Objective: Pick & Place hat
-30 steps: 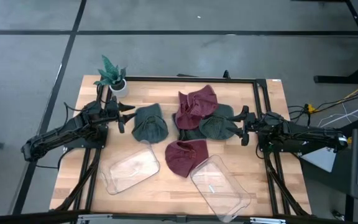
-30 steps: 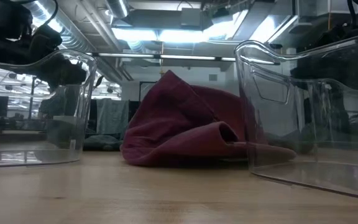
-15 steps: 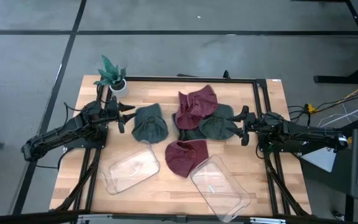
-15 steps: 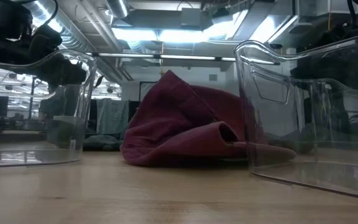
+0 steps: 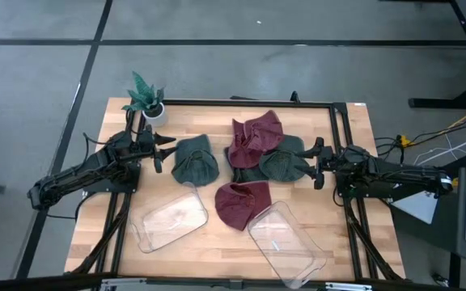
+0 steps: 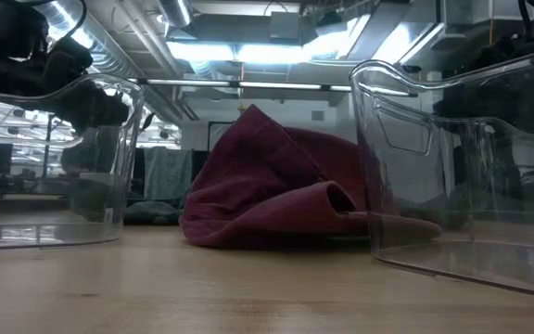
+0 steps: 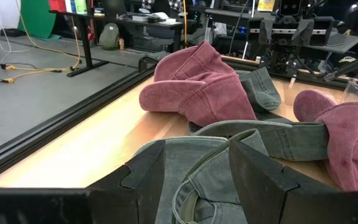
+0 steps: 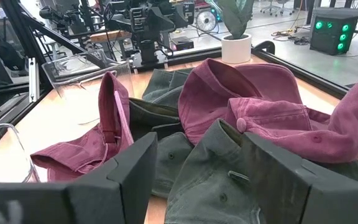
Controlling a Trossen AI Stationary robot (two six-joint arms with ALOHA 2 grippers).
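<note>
Several hats lie on the wooden table. A green hat (image 5: 194, 160) sits left of centre, a maroon hat (image 5: 255, 139) at the far middle, and a second green hat (image 5: 283, 164) to its right. Another maroon hat (image 5: 241, 202) lies nearer the front edge, also seen in the low view (image 6: 286, 199). My left gripper (image 5: 162, 152) stands open and level, just left of the left green hat (image 7: 204, 186). My right gripper (image 5: 315, 164) stands open and level, just right of the right green hat (image 8: 210, 168). Nothing is between the fingers of either gripper.
Two clear plastic bins lie near the front edge, one at the left (image 5: 168, 220) and one at the right (image 5: 285, 241). A small potted plant (image 5: 146, 97) stands at the far left corner. A black frame rail (image 5: 249, 103) runs along the table's far side.
</note>
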